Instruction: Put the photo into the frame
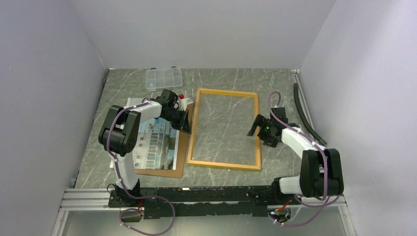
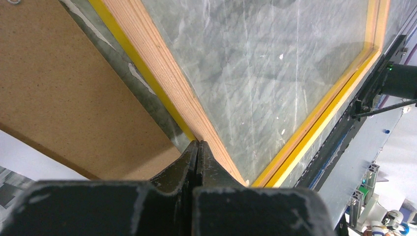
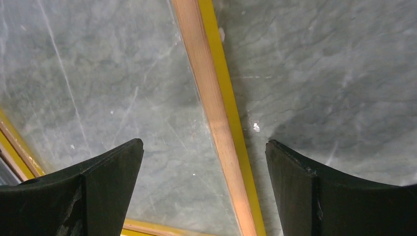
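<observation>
Your photo (image 1: 153, 142) lies left of frame (image 1: 226, 92) on backing board (image 1: 180, 155): thin, floppy, light; pinch a free edge. Your left gripper (image 2: 198, 150) is closed, looks empty, at frame's left rail; right gripper (image 3: 204, 147) spread astride right rail.

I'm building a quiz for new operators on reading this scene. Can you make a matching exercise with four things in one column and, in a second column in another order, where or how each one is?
Things
1. left hand
2. right hand
3. photo
4. clear box

Place or state
A. near the far edge of the table
B. open, straddling the right rail of the frame
C. shut, fingertips at the frame's left rail
D. lying on the brown board, left of the frame

Pairs: 1-C, 2-B, 3-D, 4-A
</observation>
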